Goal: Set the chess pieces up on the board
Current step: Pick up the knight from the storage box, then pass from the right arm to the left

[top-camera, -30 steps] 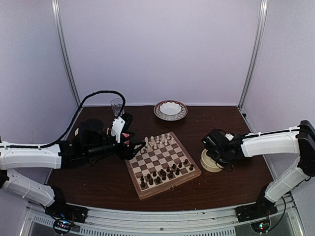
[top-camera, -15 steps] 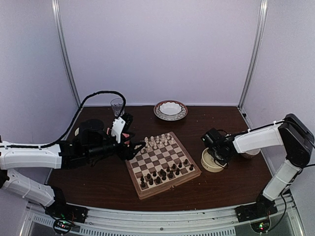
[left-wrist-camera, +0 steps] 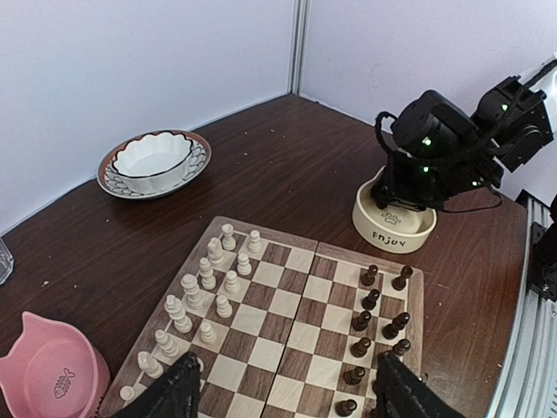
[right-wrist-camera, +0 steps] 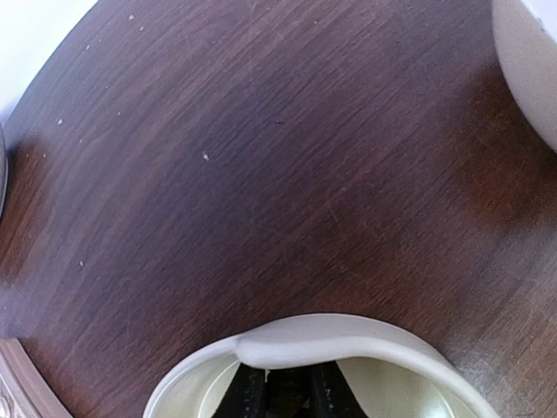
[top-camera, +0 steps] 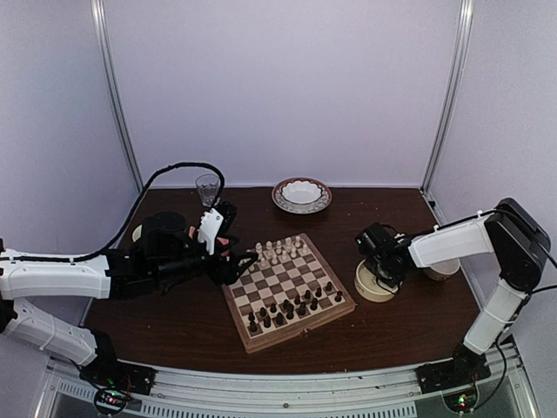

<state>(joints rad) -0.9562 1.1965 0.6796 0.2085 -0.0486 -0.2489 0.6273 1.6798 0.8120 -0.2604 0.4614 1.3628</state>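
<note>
The board (top-camera: 277, 285) lies mid-table. Several dark chess pieces (top-camera: 298, 305) stand along its near-right side, also seen as dark chess pieces (left-wrist-camera: 370, 300) in the left wrist view. My left gripper (left-wrist-camera: 287, 387) hovers open over the board's (left-wrist-camera: 291, 300) left edge, holding nothing. My right gripper (top-camera: 380, 274) reaches down into a cream "Enjoy" bowl (top-camera: 372, 293) right of the board. In the right wrist view its fingers (right-wrist-camera: 246, 394) stand close together behind the bowl's rim (right-wrist-camera: 348, 335), and a dark shape fills the narrow gap between them.
Pale chessmen (left-wrist-camera: 209, 279) fill the board's far-left side. A patterned white bowl (top-camera: 301, 194) and a glass (top-camera: 206, 186) stand at the back. A pink cat bowl (left-wrist-camera: 48, 376) sits left of the board. A white cup (top-camera: 442, 268) stands right of the cream bowl.
The right arm swung in and lowered its gripper into the cream bowl, and its fingers closed together. The left arm held still.
</note>
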